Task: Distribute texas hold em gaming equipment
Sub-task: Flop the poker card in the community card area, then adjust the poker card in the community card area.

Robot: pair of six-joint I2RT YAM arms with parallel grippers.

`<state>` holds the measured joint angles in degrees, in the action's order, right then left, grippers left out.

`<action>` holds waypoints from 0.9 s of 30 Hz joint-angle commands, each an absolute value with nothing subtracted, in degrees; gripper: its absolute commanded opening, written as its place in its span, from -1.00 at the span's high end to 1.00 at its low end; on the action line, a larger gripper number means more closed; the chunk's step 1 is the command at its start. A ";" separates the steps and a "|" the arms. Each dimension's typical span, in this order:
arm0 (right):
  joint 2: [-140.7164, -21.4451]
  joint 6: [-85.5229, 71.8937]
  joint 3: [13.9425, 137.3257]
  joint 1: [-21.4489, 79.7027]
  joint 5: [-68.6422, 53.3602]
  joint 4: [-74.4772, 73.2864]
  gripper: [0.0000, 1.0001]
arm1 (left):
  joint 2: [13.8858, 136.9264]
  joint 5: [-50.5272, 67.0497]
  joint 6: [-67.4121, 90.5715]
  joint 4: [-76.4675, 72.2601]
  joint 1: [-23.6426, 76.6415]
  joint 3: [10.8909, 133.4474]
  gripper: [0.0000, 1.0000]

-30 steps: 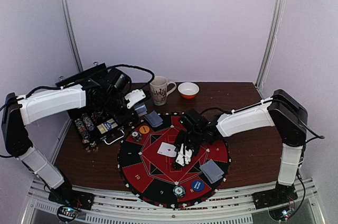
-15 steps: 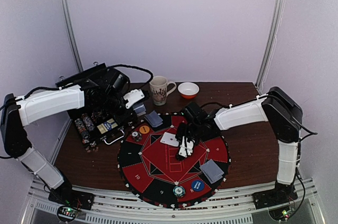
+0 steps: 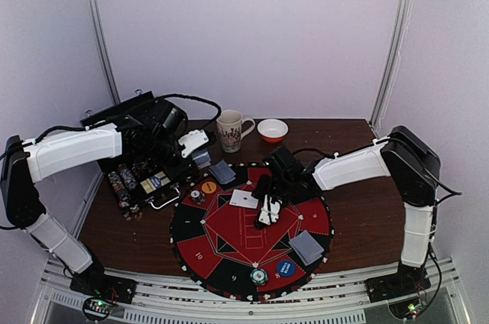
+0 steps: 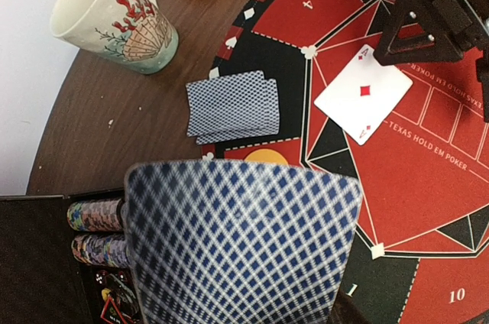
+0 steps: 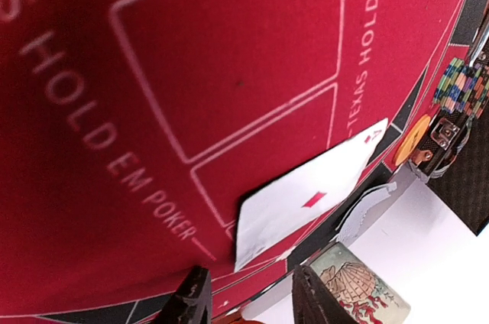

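The right gripper (image 3: 267, 209) stood over the red centre of the felt mat (image 3: 206, 247), jaws moderately apart with nothing between them. The ace of diamonds (image 3: 244, 199) lay face up on the mat just beside the fingertips (image 5: 195, 293) (outside the gap, with no contact visible). The left gripper (image 3: 201, 153) hung near the mat's far-left edge, clamped on a blue-backed card (image 4: 237, 240) that hid its own fingers in the wrist view. A face-down pair of cards (image 4: 233, 106) lay on the mat's rim just beyond it, near the mug (image 4: 114, 18); a second face-down pair (image 3: 306, 247) lay on the near-right rim
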<state>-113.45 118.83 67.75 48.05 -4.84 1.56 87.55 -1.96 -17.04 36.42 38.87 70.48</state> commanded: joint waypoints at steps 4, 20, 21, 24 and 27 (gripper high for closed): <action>-104.22 97.18 62.43 47.29 -4.99 11.19 0.21 | 85.17 -1.93 -17.53 33.57 38.11 69.88 0.10; -104.86 3.79 65.90 49.55 -19.39 9.22 0.56 | 86.84 -2.74 -15.65 32.96 35.93 70.80 0.10; -106.65 2.53 67.15 49.94 -18.74 7.17 0.60 | 86.97 -2.73 -15.65 33.00 35.87 70.96 0.10; -111.03 1.58 71.05 51.63 -17.26 1.07 0.75 | 87.34 -2.47 -15.52 33.19 35.75 71.26 0.10; -113.05 2.24 71.04 52.96 -17.14 0.15 0.91 | 87.36 -2.45 -15.53 33.22 35.69 71.21 0.10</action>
